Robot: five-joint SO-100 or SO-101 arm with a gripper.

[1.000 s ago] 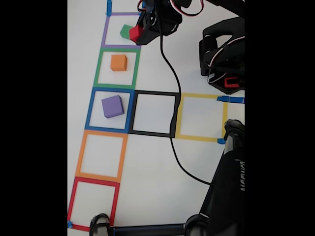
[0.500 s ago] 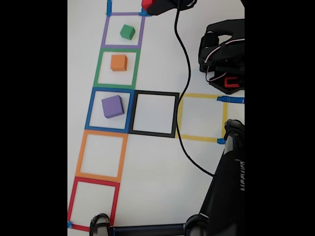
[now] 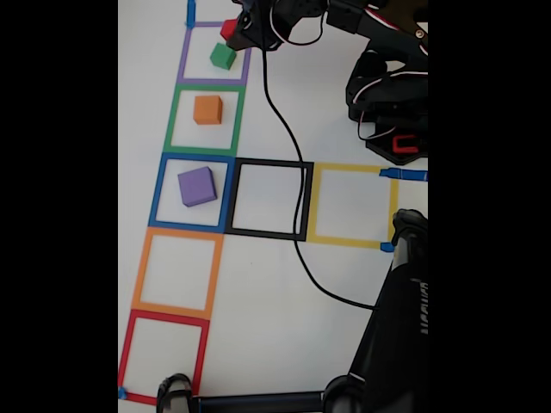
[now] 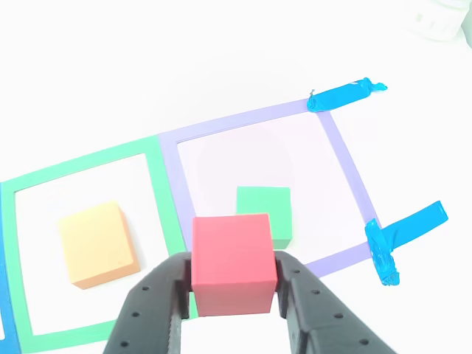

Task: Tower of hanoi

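jaws [image 4: 234,284]: mine, clamped on the red cube [image 4: 233,262], one finger on each side, held off the worktop [image 3: 258,292]
red cube: above the purple tape square [image 3: 183,53], near the green cube [image 3: 223,57]
green cube: flat inside the purple tape square
orange cube [image 3: 207,109]: inside the green tape square [image 3: 170,120]
purple cube [image 3: 197,186]: inside the blue tape square [image 3: 157,191]
cable [image 3: 297,215]: black, trails across the worktop over the black tape square [image 3: 269,234]

Gripper [image 4: 234,284] closed on the red cube [image 4: 233,262], one black finger [image 4: 158,299] pressed to each side face. In the fixed view the arm reaches leftward, holding the gripper [image 3: 234,33] raised above the green cube [image 3: 223,57], just beyond it.
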